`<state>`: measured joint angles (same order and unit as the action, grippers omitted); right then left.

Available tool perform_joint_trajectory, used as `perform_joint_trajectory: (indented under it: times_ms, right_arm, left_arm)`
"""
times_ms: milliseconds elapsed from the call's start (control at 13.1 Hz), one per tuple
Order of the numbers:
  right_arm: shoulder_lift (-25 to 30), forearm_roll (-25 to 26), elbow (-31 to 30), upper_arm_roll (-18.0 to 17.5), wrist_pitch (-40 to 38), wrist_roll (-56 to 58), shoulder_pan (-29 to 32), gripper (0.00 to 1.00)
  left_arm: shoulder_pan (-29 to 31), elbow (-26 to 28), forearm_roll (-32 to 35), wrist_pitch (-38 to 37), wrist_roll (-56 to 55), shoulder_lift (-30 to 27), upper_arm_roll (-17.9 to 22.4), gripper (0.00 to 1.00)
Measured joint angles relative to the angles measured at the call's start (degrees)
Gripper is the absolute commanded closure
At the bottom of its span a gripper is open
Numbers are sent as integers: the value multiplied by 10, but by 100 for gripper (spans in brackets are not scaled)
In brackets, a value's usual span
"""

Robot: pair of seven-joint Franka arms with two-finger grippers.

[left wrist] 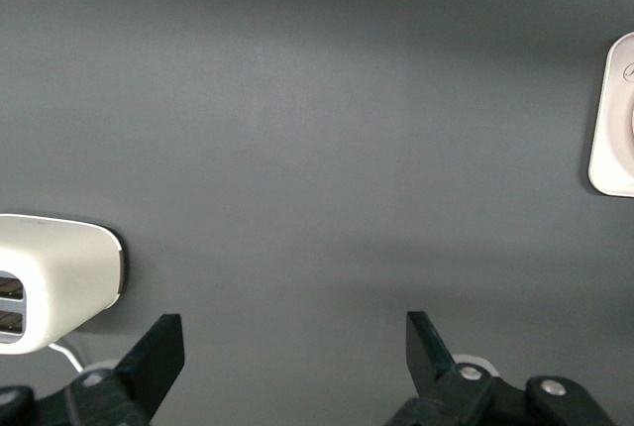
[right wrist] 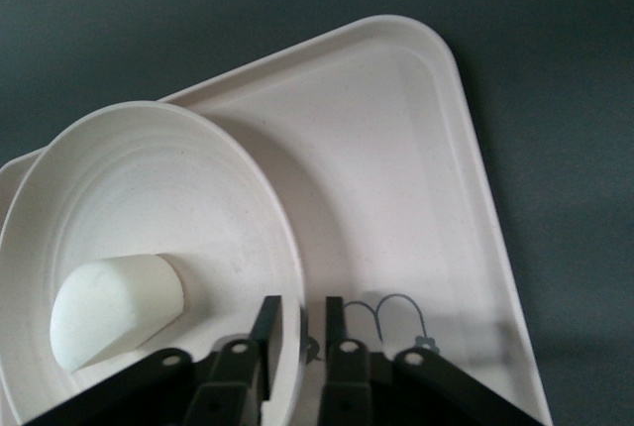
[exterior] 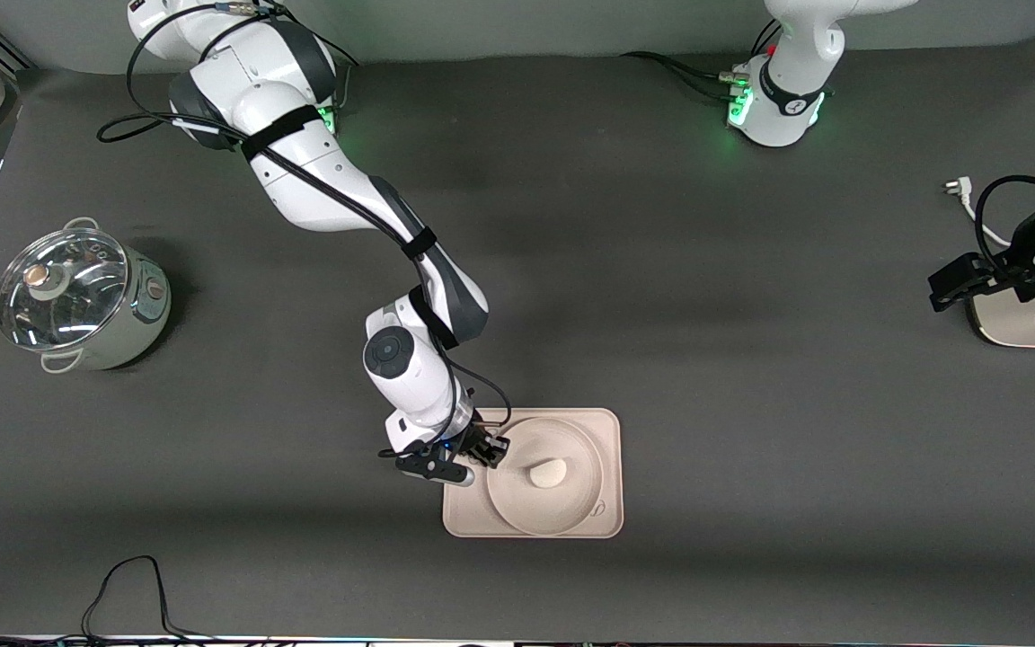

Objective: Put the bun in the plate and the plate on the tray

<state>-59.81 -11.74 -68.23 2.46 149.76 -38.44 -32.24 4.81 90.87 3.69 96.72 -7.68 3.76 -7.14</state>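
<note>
Tray: pale cream-pink, rectangular with rounded corners, flat on the dark table, nearer the front camera than both arm bases; small line drawing printed on its floor. Plate: round, cream, raised rim, resting inside the tray and filling most of it, toward the tray's left-arm end. Bun: off-white half-round lump, lying in the plate near its centre, flat edge visible in the right wrist view. Right gripper: down at the plate's rim on the side toward the right arm's end of the tray; fingers drawn in to a narrow gap with the rim between them, now opening around it, though actual contact cannot be fully confirmed from this angle. Left gripper: waiting above bare table well away from the tray toward the left arm's end, fingers spread wide, nothing between them, just beside a white toaster-like appliance. Lidded cream-white pot: standing well apart from the tray toward the right arm's end.
</note>
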Motion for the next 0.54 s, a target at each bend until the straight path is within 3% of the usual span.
perform_joint_trajectory:
  times_ms: [230,536]
  right_arm:
    - [5,0,6,0,-7,0,0,0]
    - [75,0,26,3,-168,-1,2,0]
  left_arm:
    - [0,0,0,0,0,0,0,0]
    - [0,-1,0,1,0,0,0,0]
